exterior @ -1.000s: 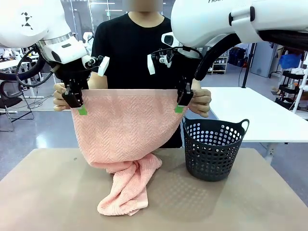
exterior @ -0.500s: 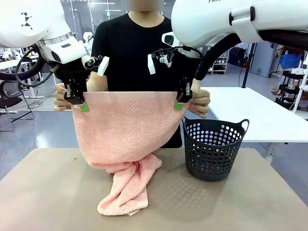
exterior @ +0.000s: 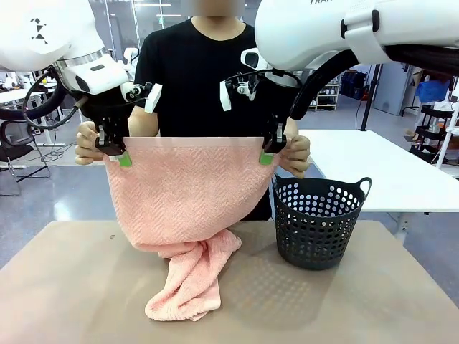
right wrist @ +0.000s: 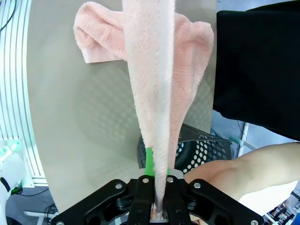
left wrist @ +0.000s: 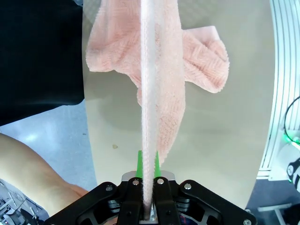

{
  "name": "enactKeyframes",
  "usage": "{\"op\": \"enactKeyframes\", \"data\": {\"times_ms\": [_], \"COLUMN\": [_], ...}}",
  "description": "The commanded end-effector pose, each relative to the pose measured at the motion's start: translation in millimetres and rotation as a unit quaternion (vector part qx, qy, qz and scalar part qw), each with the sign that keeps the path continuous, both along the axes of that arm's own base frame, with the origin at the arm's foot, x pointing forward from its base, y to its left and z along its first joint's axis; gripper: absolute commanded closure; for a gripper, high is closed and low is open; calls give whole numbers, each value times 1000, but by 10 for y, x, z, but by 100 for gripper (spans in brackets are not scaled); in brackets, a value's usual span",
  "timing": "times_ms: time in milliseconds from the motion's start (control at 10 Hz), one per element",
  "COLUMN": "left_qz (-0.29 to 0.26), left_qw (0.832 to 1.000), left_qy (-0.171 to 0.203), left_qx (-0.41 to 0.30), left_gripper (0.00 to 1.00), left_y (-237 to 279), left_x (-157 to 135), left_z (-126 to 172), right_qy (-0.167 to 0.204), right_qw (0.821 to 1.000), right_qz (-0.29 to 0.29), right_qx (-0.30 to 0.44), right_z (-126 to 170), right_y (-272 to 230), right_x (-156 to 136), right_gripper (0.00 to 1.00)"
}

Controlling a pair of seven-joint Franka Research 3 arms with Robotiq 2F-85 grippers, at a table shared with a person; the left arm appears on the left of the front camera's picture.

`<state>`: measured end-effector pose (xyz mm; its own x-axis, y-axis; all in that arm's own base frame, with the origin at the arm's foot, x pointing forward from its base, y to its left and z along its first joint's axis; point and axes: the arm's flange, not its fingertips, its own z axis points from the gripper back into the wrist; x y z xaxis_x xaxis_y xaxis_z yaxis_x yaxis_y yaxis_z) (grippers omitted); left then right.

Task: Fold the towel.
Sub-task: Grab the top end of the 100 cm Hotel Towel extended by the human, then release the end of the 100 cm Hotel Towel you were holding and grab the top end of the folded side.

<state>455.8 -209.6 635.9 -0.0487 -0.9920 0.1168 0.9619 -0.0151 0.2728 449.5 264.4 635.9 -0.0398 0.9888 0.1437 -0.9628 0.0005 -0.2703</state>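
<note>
**Front view.** The towel (exterior: 186, 188), a pale salmon-pink terry cloth with a herringbone texture, hangs like a curtain above the tabletop (exterior: 373, 301). Its lower part trails down toward 6 o'clock and lies bunched on the tabletop.

The left tool (exterior: 119, 153) pinches the upper corner at 9 o'clock, its fingers pressed together on the edge. The right tool (exterior: 267, 152) pinches the upper corner at 3 o'clock in the same way. In each wrist view the cloth runs straight out from between the closed green pads.

One of the person's hands (exterior: 86, 143) sits just beside the left tool, at its 9 o'clock. The other hand (exterior: 296, 154) sits just beside the right tool, at its 3 o'clock. Each appears to touch the same corner.

A dark perforated basket (exterior: 319, 223) stands at 4 o'clock of the towel, apart from the bunched cloth.

**Handling (judged).** The towel is soft, limp and light, with no stiffness of its own, so it sags wherever it is unsupported. The terry pile should grip the pads well, and nothing about it is fragile. The corners of an edge are the best holds; a pinch at mid-edge would let the corners droop.

**Orientation.** The held edge runs level and nearly taut from 9 to 3 o'clock, with the broad face turned to the front camera. The long axis appears to run from 12 to 6 o'clock, though the bunched end hides the full length.
</note>
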Motion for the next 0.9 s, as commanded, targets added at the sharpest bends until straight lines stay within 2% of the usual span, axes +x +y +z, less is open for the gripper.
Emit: {"op": "enactKeyframes", "data": {"times_ms": [0, 800], "left_qz": [0, 0], "left_qw": [1000, 1000], "left_qy": [0, 0], "left_qx": [1, 1], "left_gripper": [100, 100], "left_y": [2, 2], "left_x": [0, 0], "left_z": [-1, -1], "right_qy": [-1, -1], "right_qw": [1000, 1000], "right_qz": [1, 1], "right_qx": [0, 0], "right_z": [4, 4], "right_y": [-9, -9], "right_x": [-1, -1], "right_gripper": [100, 100]}}
